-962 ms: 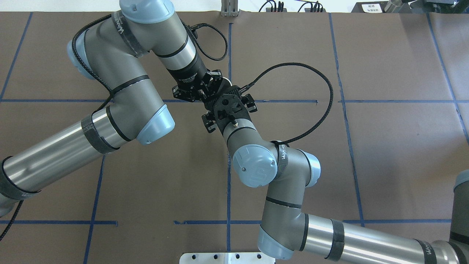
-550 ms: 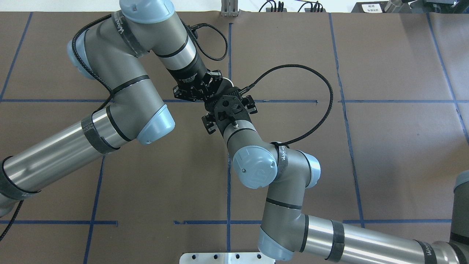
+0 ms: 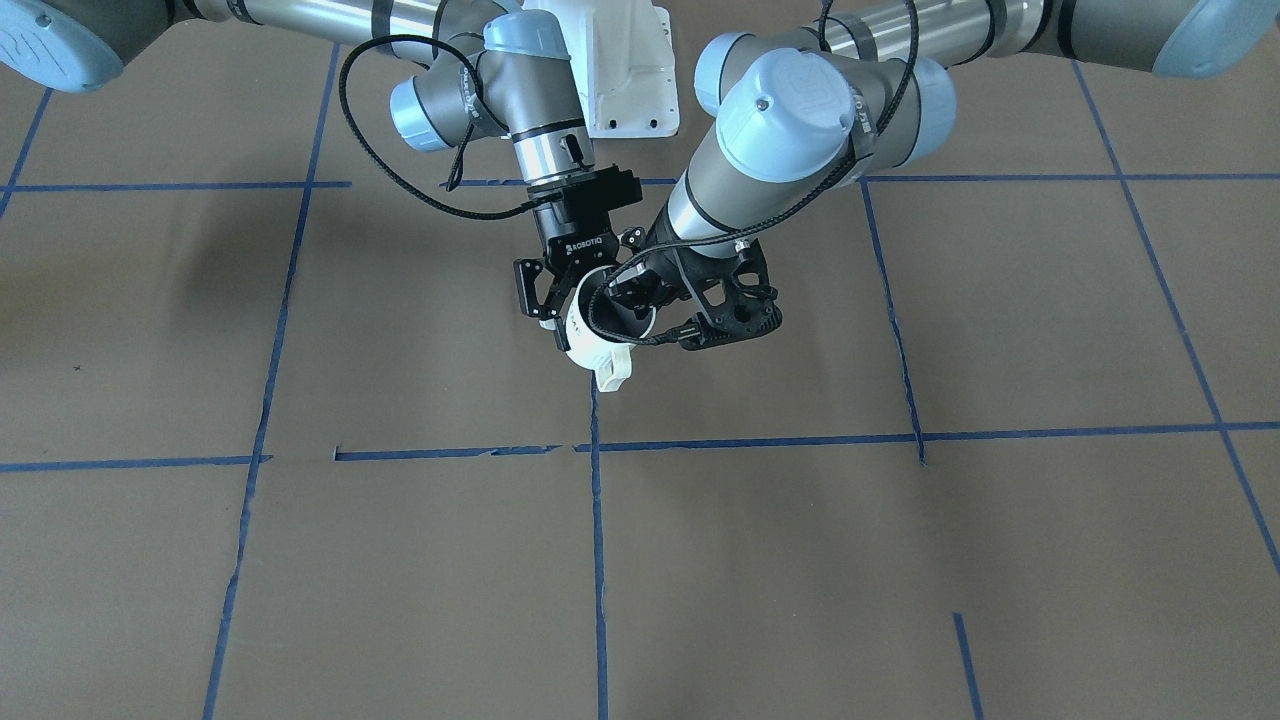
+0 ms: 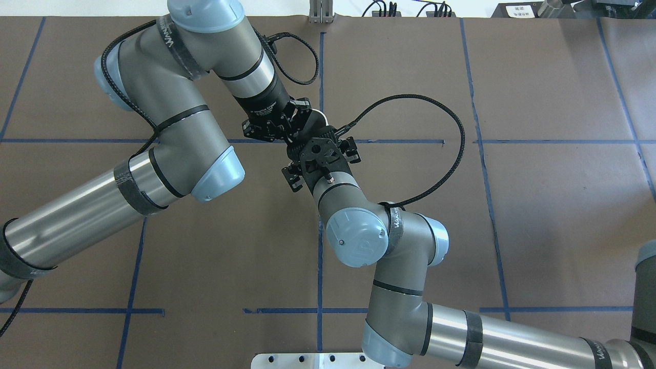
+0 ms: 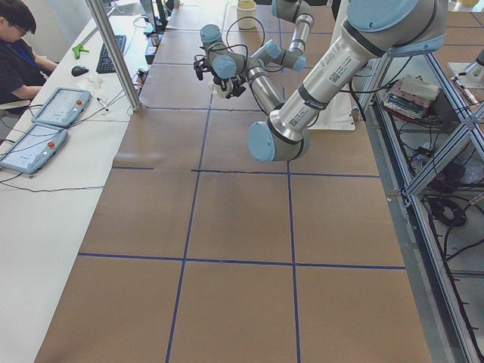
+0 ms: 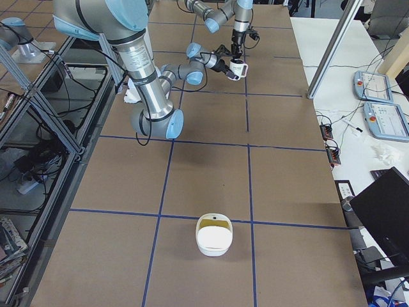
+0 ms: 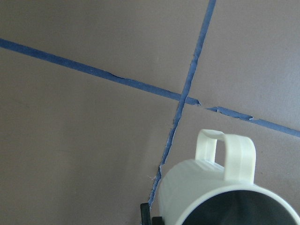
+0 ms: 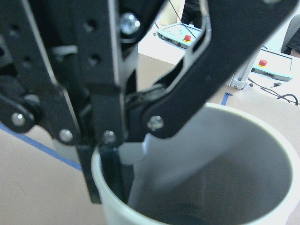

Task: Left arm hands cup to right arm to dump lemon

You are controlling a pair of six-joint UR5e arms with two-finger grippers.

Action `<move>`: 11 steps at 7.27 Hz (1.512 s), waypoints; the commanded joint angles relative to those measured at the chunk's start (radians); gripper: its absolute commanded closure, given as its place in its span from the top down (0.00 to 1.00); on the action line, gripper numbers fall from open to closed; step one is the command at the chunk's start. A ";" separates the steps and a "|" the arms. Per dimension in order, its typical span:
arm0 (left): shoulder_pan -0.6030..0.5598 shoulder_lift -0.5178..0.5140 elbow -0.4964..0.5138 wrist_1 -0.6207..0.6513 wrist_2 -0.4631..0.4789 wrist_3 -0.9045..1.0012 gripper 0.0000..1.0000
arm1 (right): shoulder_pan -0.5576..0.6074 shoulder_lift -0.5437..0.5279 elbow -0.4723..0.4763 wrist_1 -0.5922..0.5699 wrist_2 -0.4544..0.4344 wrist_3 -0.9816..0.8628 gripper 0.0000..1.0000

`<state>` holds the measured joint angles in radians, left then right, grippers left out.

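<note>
The cup [image 3: 585, 348], a smooth white mug with a cream handle, hangs above the table's middle. The left gripper [image 3: 625, 310], black and skeletal, is shut on its rim. In the right wrist view its fingers [image 8: 154, 108] clamp the rim, one pad inside the cup [image 8: 220, 154]. The right gripper [image 3: 572, 315], marked ROBOTIQ, points down at the cup with its jaws spread on either side of the body. The left wrist view shows the cup [image 7: 206, 187] from above, handle pointing away. The lemon is hidden. In the overhead view both grippers meet at the centre, the left [image 4: 292, 125] and the right [image 4: 312, 146].
Brown table [image 3: 900, 560] with blue tape lines. A white bowl with a yellow-green rim [image 6: 214, 235] stands near the table's end on the robot's right. An operator and tablets [image 5: 45, 121] are on a side desk. The robot's white base plate [image 3: 625, 70] lies between the arms.
The right arm's wrist has turned and shifted slightly away from the cup, and its elbow has dropped a little in the view. The left arm and the cup have held still.
</note>
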<state>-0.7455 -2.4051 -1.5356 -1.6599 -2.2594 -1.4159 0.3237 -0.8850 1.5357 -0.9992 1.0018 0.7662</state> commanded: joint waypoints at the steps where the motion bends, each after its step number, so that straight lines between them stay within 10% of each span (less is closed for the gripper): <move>1: 0.000 0.003 0.002 0.000 0.001 0.000 0.00 | 0.000 0.000 0.000 0.001 0.000 0.001 1.00; 11: 0.000 0.004 0.026 0.000 0.004 0.017 0.00 | -0.002 -0.002 0.001 -0.001 0.000 -0.001 1.00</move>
<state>-0.7448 -2.3998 -1.5180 -1.6599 -2.2555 -1.4033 0.3232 -0.8851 1.5365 -0.9998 1.0018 0.7641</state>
